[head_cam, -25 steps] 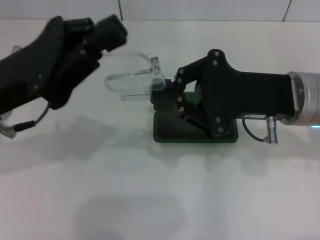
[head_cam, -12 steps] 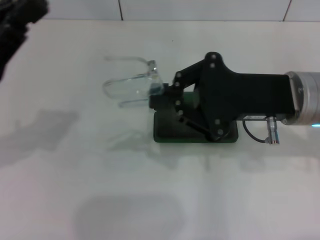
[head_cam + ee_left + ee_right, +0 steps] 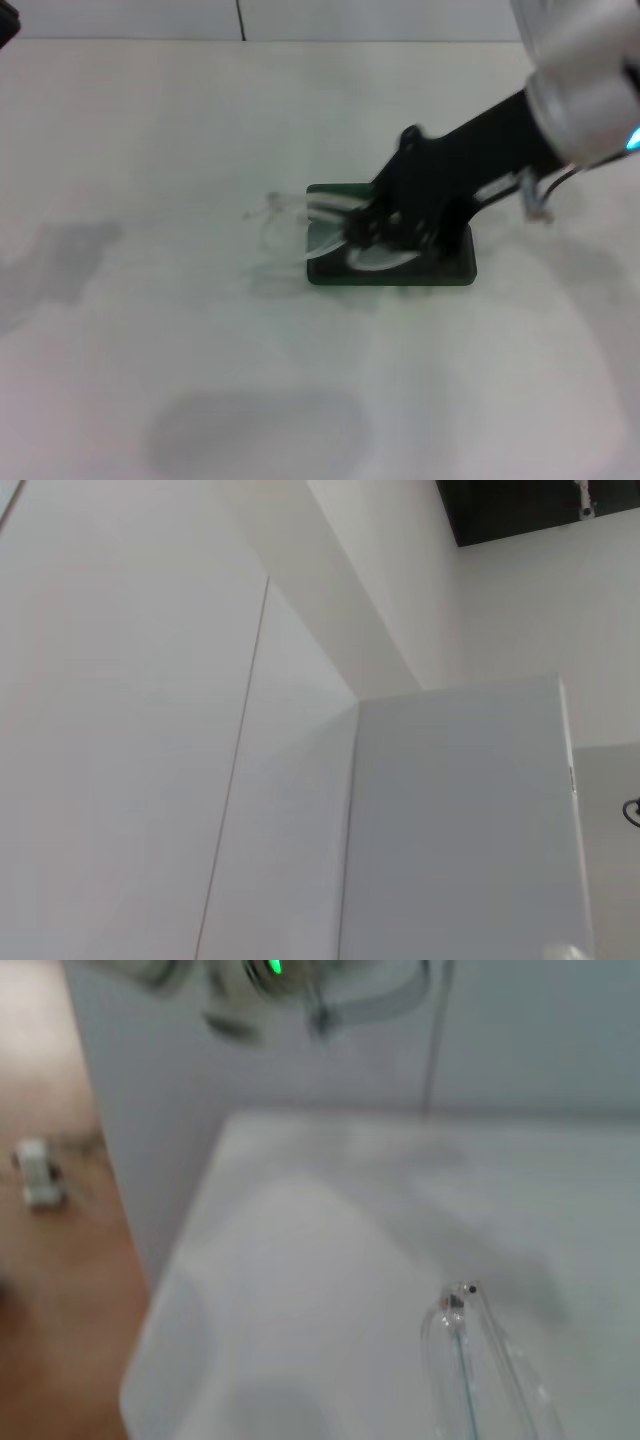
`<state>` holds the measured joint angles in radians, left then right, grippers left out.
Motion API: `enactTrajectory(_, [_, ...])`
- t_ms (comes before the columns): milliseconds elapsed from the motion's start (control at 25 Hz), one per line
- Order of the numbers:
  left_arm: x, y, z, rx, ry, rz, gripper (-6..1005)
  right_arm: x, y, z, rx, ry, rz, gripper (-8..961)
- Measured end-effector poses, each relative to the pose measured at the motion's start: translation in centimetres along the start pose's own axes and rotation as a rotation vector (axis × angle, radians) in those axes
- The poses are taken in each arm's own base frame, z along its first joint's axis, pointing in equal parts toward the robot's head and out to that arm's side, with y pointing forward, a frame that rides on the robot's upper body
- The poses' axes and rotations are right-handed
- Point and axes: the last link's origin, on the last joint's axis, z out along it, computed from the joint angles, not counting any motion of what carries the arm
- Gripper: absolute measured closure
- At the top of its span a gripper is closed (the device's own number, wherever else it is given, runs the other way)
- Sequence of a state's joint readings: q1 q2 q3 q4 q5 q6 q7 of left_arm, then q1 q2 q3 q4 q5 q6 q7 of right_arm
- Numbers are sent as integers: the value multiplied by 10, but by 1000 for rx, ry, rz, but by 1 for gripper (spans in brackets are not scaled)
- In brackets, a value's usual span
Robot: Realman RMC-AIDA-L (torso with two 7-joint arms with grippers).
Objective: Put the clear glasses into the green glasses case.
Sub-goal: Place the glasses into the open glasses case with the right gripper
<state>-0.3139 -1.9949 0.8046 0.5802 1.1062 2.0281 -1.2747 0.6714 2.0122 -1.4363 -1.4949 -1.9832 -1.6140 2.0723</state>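
The green glasses case (image 3: 445,270) lies flat on the white table, right of centre in the head view. My right gripper (image 3: 360,230) reaches down from the upper right and hangs low over the case's left half, shut on the clear glasses (image 3: 322,210). The glasses tilt, with one lens sticking out past the case's left edge and the other over the case. Part of the clear glasses (image 3: 470,1360) also shows in the right wrist view above the white table. Only a dark sliver of my left arm (image 3: 5,18) shows at the top left corner.
The white table (image 3: 200,350) spreads wide to the left and front of the case. A tiled wall (image 3: 240,18) runs along the far edge. The left wrist view holds mostly white walls.
My right arm has swung and tipped downward, bringing the glasses from beside the case's left end down to above its left half. My left arm has drawn back almost out of view.
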Motion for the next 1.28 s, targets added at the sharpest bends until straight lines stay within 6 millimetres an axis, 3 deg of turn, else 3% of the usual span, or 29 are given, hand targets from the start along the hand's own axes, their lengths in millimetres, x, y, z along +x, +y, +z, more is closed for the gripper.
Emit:
enactTrajectory(160, [0,0,0,2,1,1,950,-19,-9,-21,-99,129,156,900])
enactTrajectory(320, [-1,2,-3,11,0,-2,951,-29,-14,-22,-176,241,228,900])
enactTrajectory(560, [-2,3,-4,15,-2,-6,951,-15,-26,-2,-169,457,301,900])
enactTrajectory(880, [-1,0,0,2,-2,-4,950,-10,-37,19,-133,534,301,899])
enactTrajectory(1280, [-5,10,-20,61,-13,-16,951,-5,-52,52,-71,680,249,899])
